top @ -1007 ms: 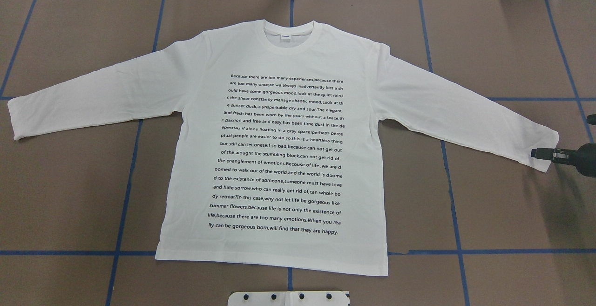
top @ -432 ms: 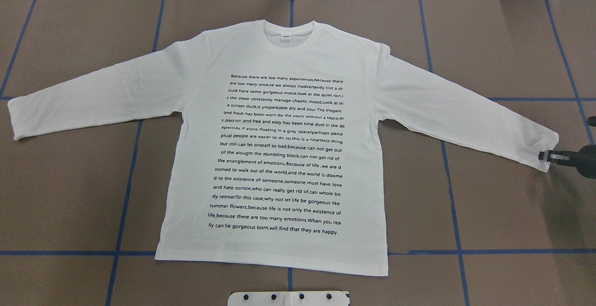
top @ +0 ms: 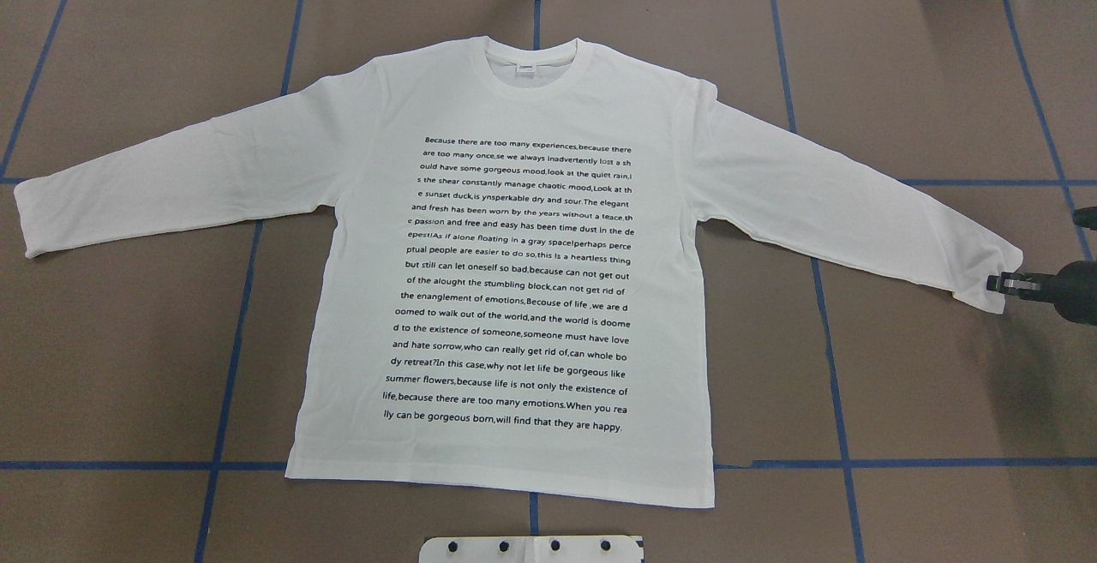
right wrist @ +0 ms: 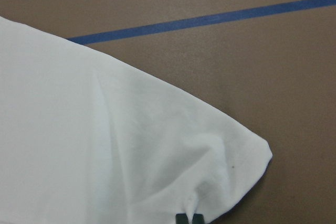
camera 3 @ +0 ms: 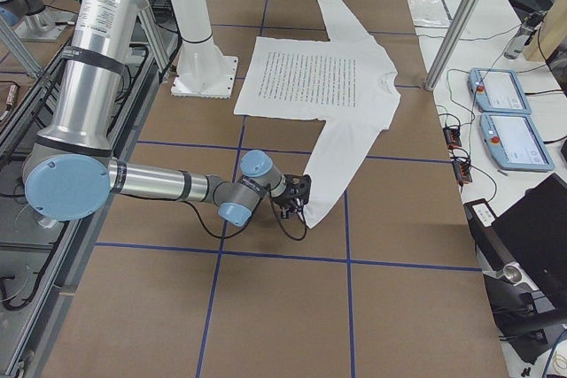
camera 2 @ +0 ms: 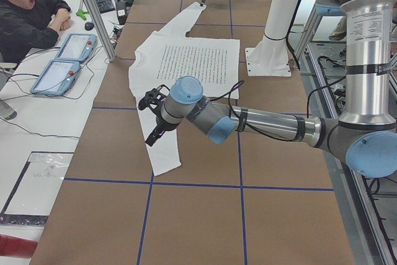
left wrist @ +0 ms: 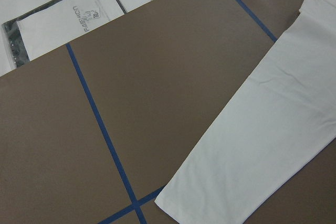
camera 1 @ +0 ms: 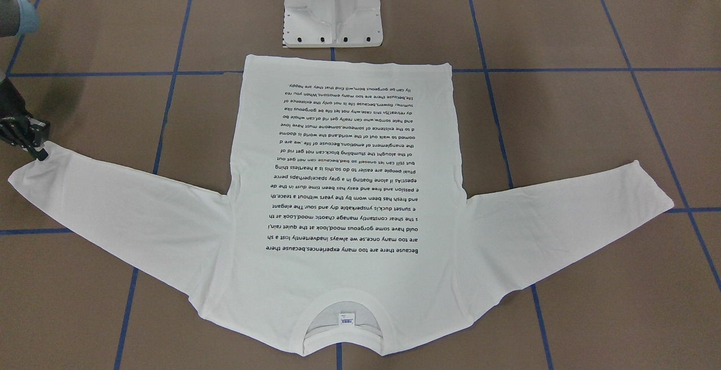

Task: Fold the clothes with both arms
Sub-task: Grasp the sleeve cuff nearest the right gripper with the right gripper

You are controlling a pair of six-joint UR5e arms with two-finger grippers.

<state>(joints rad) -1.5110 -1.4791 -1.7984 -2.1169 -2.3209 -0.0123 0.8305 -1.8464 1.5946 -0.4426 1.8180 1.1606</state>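
Note:
The white long-sleeved shirt (top: 360, 289) lies flat on the brown table, black text side up, collar at the far side, both sleeves spread out. My right gripper (top: 998, 283) is at the cuff of the sleeve on my right. The right wrist view shows its fingertips (right wrist: 182, 219) shut together on the puckered cuff (right wrist: 131, 145); the front-facing view shows the right gripper (camera 1: 38, 153) at that cuff's corner. My left gripper (camera 2: 152, 125) hovers high, out past the other sleeve's cuff. It shows only in the left side view, and it is open.
The white pedestal base (camera 1: 332, 15) stands just in front of the shirt's hem. Blue tape lines (top: 844, 463) cross the table. A person (camera 2: 28, 17) sits at a side desk with two tablets (camera 2: 65, 66). A plastic packet (left wrist: 58, 24) lies past the table's edge.
My right gripper drew back from over the cuff to its edge and nipped it. The cuff has puckered and shifted slightly inward.

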